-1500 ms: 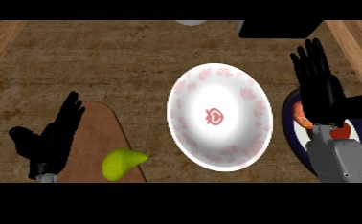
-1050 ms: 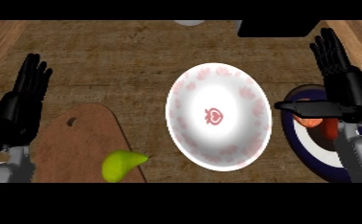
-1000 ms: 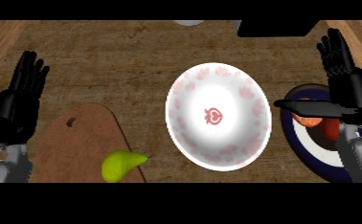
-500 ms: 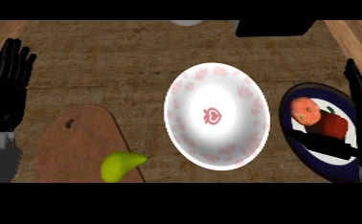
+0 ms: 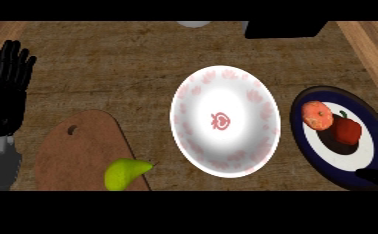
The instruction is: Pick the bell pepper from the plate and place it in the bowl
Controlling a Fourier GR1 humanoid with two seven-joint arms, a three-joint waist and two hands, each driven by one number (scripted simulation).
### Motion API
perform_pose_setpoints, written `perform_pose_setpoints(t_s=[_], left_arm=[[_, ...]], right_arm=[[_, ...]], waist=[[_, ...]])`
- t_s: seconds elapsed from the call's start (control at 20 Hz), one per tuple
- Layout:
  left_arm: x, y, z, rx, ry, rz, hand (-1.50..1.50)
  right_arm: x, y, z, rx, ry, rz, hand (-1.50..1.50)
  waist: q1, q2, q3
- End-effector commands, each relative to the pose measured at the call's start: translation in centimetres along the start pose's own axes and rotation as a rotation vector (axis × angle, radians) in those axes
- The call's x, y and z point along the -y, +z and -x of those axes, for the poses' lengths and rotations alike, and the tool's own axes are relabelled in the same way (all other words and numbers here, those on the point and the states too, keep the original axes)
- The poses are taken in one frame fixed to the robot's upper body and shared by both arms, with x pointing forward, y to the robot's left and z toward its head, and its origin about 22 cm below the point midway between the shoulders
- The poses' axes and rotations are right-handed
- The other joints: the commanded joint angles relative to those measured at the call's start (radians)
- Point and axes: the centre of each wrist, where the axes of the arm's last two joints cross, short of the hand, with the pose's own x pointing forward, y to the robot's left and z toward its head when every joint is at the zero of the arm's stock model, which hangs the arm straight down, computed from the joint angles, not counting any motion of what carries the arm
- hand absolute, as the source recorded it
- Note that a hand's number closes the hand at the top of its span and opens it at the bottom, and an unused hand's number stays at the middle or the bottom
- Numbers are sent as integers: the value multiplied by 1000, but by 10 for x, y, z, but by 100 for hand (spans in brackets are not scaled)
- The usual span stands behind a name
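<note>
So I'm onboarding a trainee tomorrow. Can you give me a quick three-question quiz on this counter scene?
1. True or false: the red bell pepper already lies in the white bowl.
2. What shares the dark blue plate with the pepper? A) a pear B) an orange-red fruit C) a cup
3. Fill in: the green pear rests on the ____.

Key: 1 false, it is on the plate; 2 B, the fruit; 3 the wooden cutting board.
</note>
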Motion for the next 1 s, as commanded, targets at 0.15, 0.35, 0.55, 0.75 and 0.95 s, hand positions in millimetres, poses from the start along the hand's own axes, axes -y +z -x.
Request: perform_pose_setpoints(t_s=[0.15, 0.35, 0.55, 0.75, 0.95], left_arm=[[-1, 3, -3, 13, 4, 13, 0], [12, -13, -13, 18, -15, 13, 0], [5, -17, -11, 22, 5, 14, 0], [12, -11, 11, 7, 17, 41, 0], [13, -4, -11, 20, 4, 31, 0]], right_arm=[[39, 11, -25, -155, 194, -309, -150], [51, 1, -27, -189, 239, -388, -150], [50, -4, -11, -231, 235, -396, -150], [23, -7, 8, -241, 234, -400, -150], [21, -12, 16, -268, 221, -401, -150]], waist=[[17, 0, 2], [29, 6, 4], [32, 7, 5], [36, 9, 5], [38, 6, 5]])
